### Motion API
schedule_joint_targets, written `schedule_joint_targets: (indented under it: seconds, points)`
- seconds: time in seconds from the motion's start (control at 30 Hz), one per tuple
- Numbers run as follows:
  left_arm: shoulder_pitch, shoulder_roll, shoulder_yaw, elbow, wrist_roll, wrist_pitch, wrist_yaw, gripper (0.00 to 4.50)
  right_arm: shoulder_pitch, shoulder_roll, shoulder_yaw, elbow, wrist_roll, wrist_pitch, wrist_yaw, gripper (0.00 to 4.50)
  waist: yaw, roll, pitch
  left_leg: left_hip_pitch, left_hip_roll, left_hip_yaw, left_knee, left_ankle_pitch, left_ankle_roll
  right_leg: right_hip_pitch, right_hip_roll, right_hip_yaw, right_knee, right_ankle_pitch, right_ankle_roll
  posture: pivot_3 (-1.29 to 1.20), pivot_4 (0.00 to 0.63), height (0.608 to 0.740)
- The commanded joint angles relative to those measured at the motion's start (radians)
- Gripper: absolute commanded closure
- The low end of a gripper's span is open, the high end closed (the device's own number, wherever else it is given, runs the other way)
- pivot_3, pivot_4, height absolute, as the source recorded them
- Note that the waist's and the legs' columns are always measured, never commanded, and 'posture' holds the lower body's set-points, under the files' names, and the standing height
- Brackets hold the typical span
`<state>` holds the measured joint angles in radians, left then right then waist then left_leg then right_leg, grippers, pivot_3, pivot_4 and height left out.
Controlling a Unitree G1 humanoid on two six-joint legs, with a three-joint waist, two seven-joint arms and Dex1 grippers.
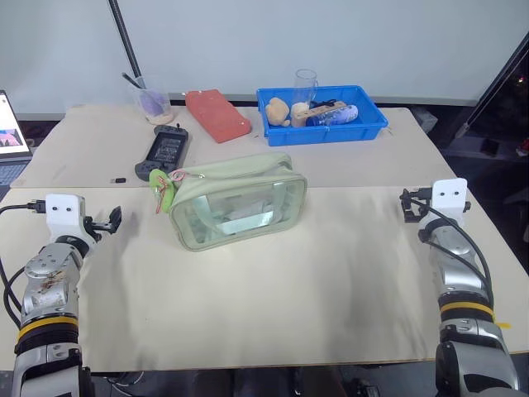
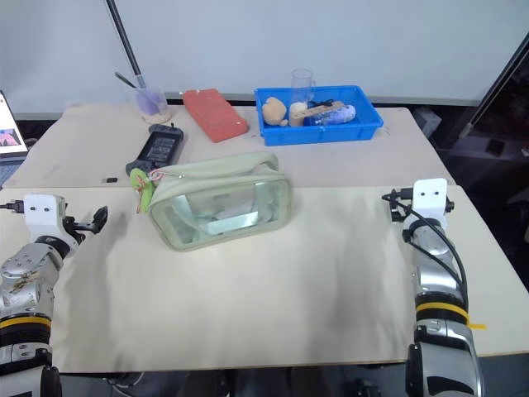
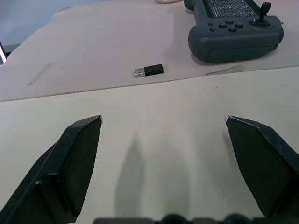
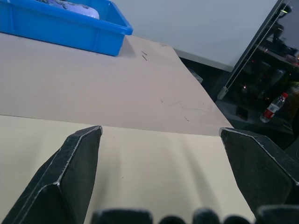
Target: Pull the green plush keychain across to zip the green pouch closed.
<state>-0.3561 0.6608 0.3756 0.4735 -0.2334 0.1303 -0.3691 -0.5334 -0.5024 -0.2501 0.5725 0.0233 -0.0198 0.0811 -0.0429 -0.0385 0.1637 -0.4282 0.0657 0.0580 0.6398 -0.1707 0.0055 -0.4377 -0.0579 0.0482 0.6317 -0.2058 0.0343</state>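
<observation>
At counter centre, green pouch (image 1: 238, 201) sits unbraced; both grippers wide open, empty. Pulling green plush keychain (image 1: 163, 192) toward 3 o'clock may drag it.

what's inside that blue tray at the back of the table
The blue tray holds a tan rounded lump, a small pale item and a blue-and-white bottle lying down. A clear glass stands at its back; whether inside cannot be told.

We see the left gripper (image 3: 163, 122) spread wide over the table (image 3: 154, 140); beyond it lie a USB dongle (image 3: 149, 71) and a grey controller (image 3: 236, 28).
</observation>
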Motion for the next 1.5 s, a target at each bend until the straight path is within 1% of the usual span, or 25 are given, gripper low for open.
schedule_joint_targets:
  seconds: [0.03, 0.1, 0.23, 0.33, 0.37, 0.4, 0.47, 0.5, 0.53, 0.6, 0.67, 0.73, 0.8, 0.9, 1.0, 1.13, 1.17, 1.2, 1.27, 1.3, 1.33, 1.5]
  points:
    - [-0.015, 0.011, 0.024, -0.012, -0.006, -0.009, 0.002, 0.0, -0.022, -0.027, -0.023, -0.022, 0.009, -0.022, -0.005, 0.04, 0.0, 0.0, 0.0, 0.0, 0.0, 0.0, 0.0, 0.0, 0.0, 0.0, 0.0, 0.0, 0.0, 0.0, 0.0, 0.0, 0.15, 0.74]
    - [-0.012, 0.017, 0.028, -0.009, -0.012, -0.005, -0.001, 0.0, -0.03, -0.034, -0.022, -0.02, 0.008, -0.02, 0.0, 0.04, 0.0, 0.0, 0.0, 0.0, 0.0, 0.0, 0.0, 0.0, 0.0, 0.0, 0.0, 0.0, 0.0, 0.0, 0.0, 0.0, 0.15, 0.74]
    - [-0.04, 0.096, 0.08, -0.087, -0.1, 0.064, -0.103, 0.0, -0.064, -0.081, -0.014, -0.074, 0.044, 0.035, 0.111, 0.04, -0.001, 0.0, 0.0, -0.001, 0.0, 0.0, 0.0, 0.0, 0.0, -0.001, 0.0, 0.0, 0.0, 0.0, 0.0, 0.0, 0.15, 0.74]
    - [-0.079, 0.225, 0.065, -0.216, -0.174, 0.188, -0.257, 0.0, -0.092, -0.152, 0.021, -0.193, 0.118, 0.131, 0.328, 0.04, -0.002, -0.001, 0.001, -0.002, 0.001, 0.0, 0.0, 0.0, 0.0, -0.002, 0.001, -0.001, 0.0, 0.0, 0.0, 0.0, 0.15, 0.74]
    - [-0.103, 0.267, 0.047, -0.268, -0.209, 0.249, -0.31, 0.0, -0.099, -0.176, 0.033, -0.242, 0.145, 0.168, 0.398, 0.04, -0.001, -0.001, 0.001, -0.003, 0.001, -0.001, 0.0, 0.0, 0.0, -0.002, 0.001, -0.001, 0.0, 0.0, 0.0, 0.0, 0.15, 0.74]
    - [-0.119, 0.292, 0.036, -0.299, -0.23, 0.291, -0.339, 0.0, -0.101, -0.19, 0.039, -0.273, 0.162, 0.195, 0.437, 0.04, -0.001, -0.001, 0.001, -0.003, 0.001, -0.001, 0.0, 0.0, 0.0, -0.002, 0.001, -0.001, 0.0, 0.0, 0.0, 0.0, 0.15, 0.74]
    - [-0.206, 0.36, -0.038, -0.415, -0.299, 0.419, -0.435, 0.0, -0.12, -0.236, 0.064, -0.393, 0.241, 0.297, 0.571, 0.04, 0.004, -0.001, 0.001, -0.002, 0.001, 0.0, 0.0, 0.0, 0.0, -0.001, 0.0, -0.001, -0.001, 0.0, 0.0, 0.0, 0.15, 0.74]
    - [-0.24, 0.38, -0.064, -0.449, -0.319, 0.462, -0.465, 0.0, -0.125, -0.252, 0.073, -0.439, 0.269, 0.338, 0.616, 0.04, 0.005, -0.001, 0.001, -0.003, 0.001, -0.001, 0.0, 0.0, 0.0, -0.001, 0.0, -0.001, -0.001, 0.0, 0.0, 0.0, 0.15, 0.74]
    - [-0.287, 0.4, -0.117, -0.499, -0.335, 0.498, -0.514, 0.0, -0.132, -0.271, 0.085, -0.512, 0.321, 0.411, 0.669, 0.04, 0.008, -0.001, 0.001, -0.002, 0.0, -0.001, 0.0, 0.0, 0.0, -0.001, 0.0, -0.002, -0.002, 0.0, 0.0, 0.0, 0.15, 0.74]
    - [-0.376, 0.402, -0.217, -0.576, -0.344, 0.547, -0.573, 0.0, -0.139, -0.292, 0.098, -0.638, 0.42, 0.54, 0.734, 0.04, 0.013, 0.0, 0.001, -0.003, 0.0, -0.001, 0.0, 0.0, 0.0, -0.001, 0.0, -0.002, -0.002, -0.001, 0.001, 0.0, 0.15, 0.74]
    - [-0.459, 0.372, -0.317, -0.636, -0.331, 0.577, -0.605, 0.0, -0.15, -0.284, 0.102, -0.742, 0.497, 0.647, 0.736, 0.04, 0.02, -0.001, 0.001, -0.002, 0.0, -0.001, 0.0, 0.0, 0.0, -0.001, 0.0, -0.002, -0.001, -0.001, 0.0, 0.0, 0.15, 0.74]
    - [-0.53, 0.311, -0.411, -0.656, -0.287, 0.586, -0.603, 0.0, -0.162, -0.263, 0.11, -0.84, 0.559, 0.732, 0.709, 0.04, 0.028, -0.001, 0.001, -0.002, 0.001, -0.001, 0.0, 0.0, 0.0, -0.001, 0.001, -0.002, -0.001, -0.001, 0.001, 0.0, 0.15, 0.74]
    - [-0.549, 0.277, -0.475, -0.671, -0.253, 0.58, -0.616, 0.0, -0.168, -0.247, 0.115, -0.916, 0.601, 0.795, 0.681, 0.04, 0.028, -0.001, 0.001, -0.002, 0.001, -0.001, 0.0, 0.0, 0.0, -0.001, 0.002, -0.002, -0.001, -0.002, 0.003, 0.0, 0.15, 0.74]
    - [-0.534, 0.263, -0.567, -0.693, -0.184, 0.54, -0.654, 0.0, -0.166, -0.236, 0.117, -1.014, 0.629, 0.854, 0.631, 0.04, 0.026, -0.001, 0.001, -0.003, 0.001, -0.001, 0.0, 0.0, 0.001, -0.002, 0.002, -0.001, 0.0, -0.002, 0.002, 0.0, 0.15, 0.74]
    - [-0.518, 0.25, -0.624, -0.662, -0.097, 0.477, -0.662, 0.0, -0.181, -0.235, 0.118, -1.07, 0.646, 0.905, 0.58, 0.04, 0.028, -0.001, 0.001, -0.003, 0.001, -0.001, 0.0, -0.001, 0.001, -0.003, 0.003, -0.001, -0.001, -0.002, 0.001, 0.0, 0.15, 0.74]
    - [-0.533, 0.21, -0.66, -0.612, -0.01, 0.392, -0.67, 0.0, -0.21, -0.241, 0.117, -1.128, 0.685, 0.961, 0.551, 0.04, 0.031, 0.0, 0.001, -0.004, 0.001, -0.001, 0.002, -0.001, 0.001, -0.003, 0.002, -0.001, -0.001, -0.002, 0.002, 0.0, 0.15, 0.74]
    - [-0.537, 0.201, -0.662, -0.602, 0.0, 0.378, -0.679, 0.5, -0.214, -0.239, 0.117, -1.133, 0.688, 0.969, 0.541, 0.0, 0.031, -0.001, 0.001, -0.004, 0.001, -0.001, 0.002, -0.001, 0.001, -0.003, 0.002, -0.001, -0.001, -0.003, 0.002, 0.0, 0.15, 0.74]
    - [-0.539, 0.194, -0.661, -0.595, 0.007, 0.369, -0.687, 0.76, -0.217, -0.239, 0.116, -1.136, 0.691, 0.974, 0.532, 0.0, 0.032, -0.001, 0.001, -0.005, 0.001, -0.001, 0.002, -0.001, 0.001, -0.003, 0.002, -0.001, -0.001, -0.003, 0.002, 0.0, 0.15, 0.74]
    - [-0.535, 0.191, -0.666, -0.582, 0.035, 0.332, -0.707, 1.6, -0.209, -0.261, 0.142, -1.148, 0.655, 0.964, 0.527, 0.0, 0.033, -0.001, 0.001, -0.005, 0.001, -0.002, 0.003, -0.001, 0.001, -0.003, 0.002, -0.001, -0.001, -0.002, 0.002, 0.0, 0.15, 0.74]
    - [-0.531, 0.194, -0.674, -0.573, 0.055, 0.311, -0.715, 1.78, -0.206, -0.268, 0.15, -1.15, 0.646, 0.961, 0.529, 0.0, 0.032, 0.0, 0.001, -0.005, 0.001, -0.002, 0.003, -0.001, 0.001, -0.003, 0.002, -0.001, -0.001, -0.002, 0.002, 0.0, 0.15, 0.74]
    - [-0.528, 0.195, -0.679, -0.564, 0.07, 0.297, -0.722, 2.27, -0.205, -0.268, 0.152, -1.149, 0.645, 0.962, 0.528, 0.0, 0.032, -0.001, 0.001, -0.005, 0.001, -0.002, 0.003, -0.001, 0.001, -0.003, 0.002, -0.001, -0.001, -0.002, 0.001, 0.0, 0.15, 0.74]
    - [-0.526, 0.184, -0.667, -0.516, 0.118, 0.239, -0.745, 4.42, -0.191, -0.281, 0.156, -1.138, 0.635, 0.943, 0.541, 0.0, 0.032, 0.0, 0.001, -0.005, 0.001, -0.002, 0.003, -0.001, 0.001, -0.003, 0.002, -0.001, -0.001, -0.001, 0.0, 0.0, 0.15, 0.74]
